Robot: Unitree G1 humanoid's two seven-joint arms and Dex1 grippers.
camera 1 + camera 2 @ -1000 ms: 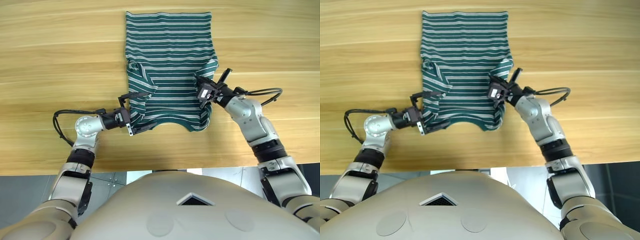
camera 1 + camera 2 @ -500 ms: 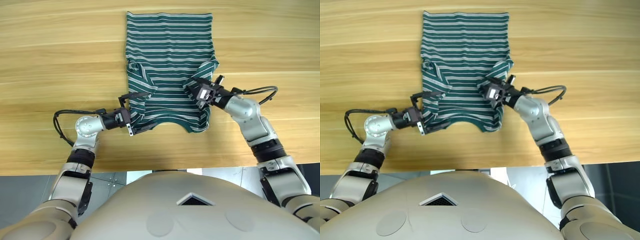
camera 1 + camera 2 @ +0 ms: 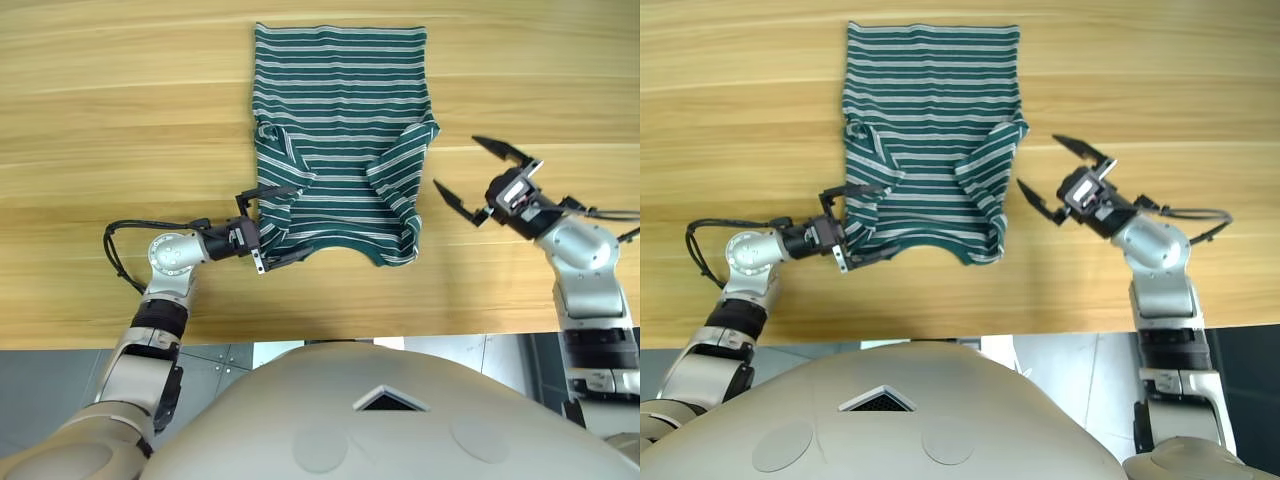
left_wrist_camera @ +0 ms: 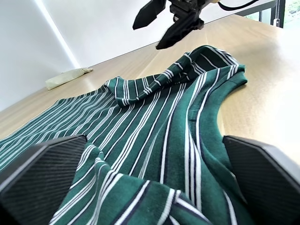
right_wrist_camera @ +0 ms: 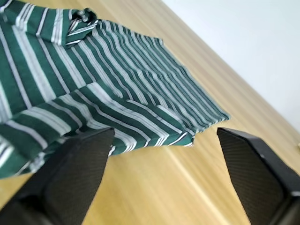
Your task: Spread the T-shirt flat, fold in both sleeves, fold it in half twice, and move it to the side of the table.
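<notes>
T-shirt (image 3: pixel 335 120) mid bench (image 3: pixel 120 120), both sleeves look folded in. Left end effector (image 3: pixel 268 228) spread wide, straddling near-left corner, not clamped. Right end effector (image 3: pixel 483 180) released, hovering just right of shirt. Tip imo: pinch both near corners evenly, carry to far hem, keep sleeves tucked.

No legible text, labels, numbers or signs anywhere.
</notes>
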